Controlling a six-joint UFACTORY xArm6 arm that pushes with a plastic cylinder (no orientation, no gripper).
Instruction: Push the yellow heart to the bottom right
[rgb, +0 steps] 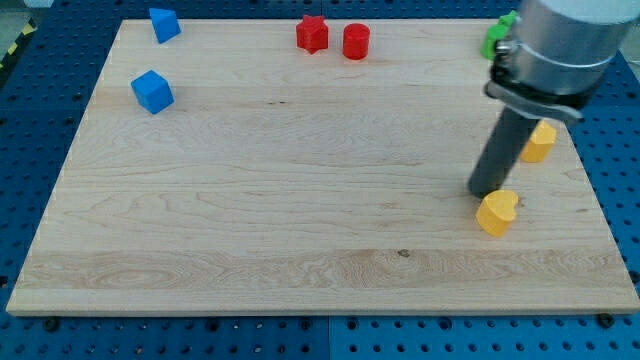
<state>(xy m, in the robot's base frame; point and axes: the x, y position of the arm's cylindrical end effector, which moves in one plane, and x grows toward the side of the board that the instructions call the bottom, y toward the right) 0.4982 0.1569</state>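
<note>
The yellow heart (497, 212) lies on the wooden board (300, 200) toward the view's lower right. My tip (484, 192) stands just above and slightly left of the heart, touching or nearly touching its upper edge. The dark rod rises from the tip to the grey arm body at the view's top right.
A second yellow block (541, 143) sits right of the rod, partly hidden. A green block (497, 36) is at the top right, partly behind the arm. A red star (312, 34) and red cylinder (356, 41) are at top centre. Two blue blocks (164, 24) (152, 91) are at top left.
</note>
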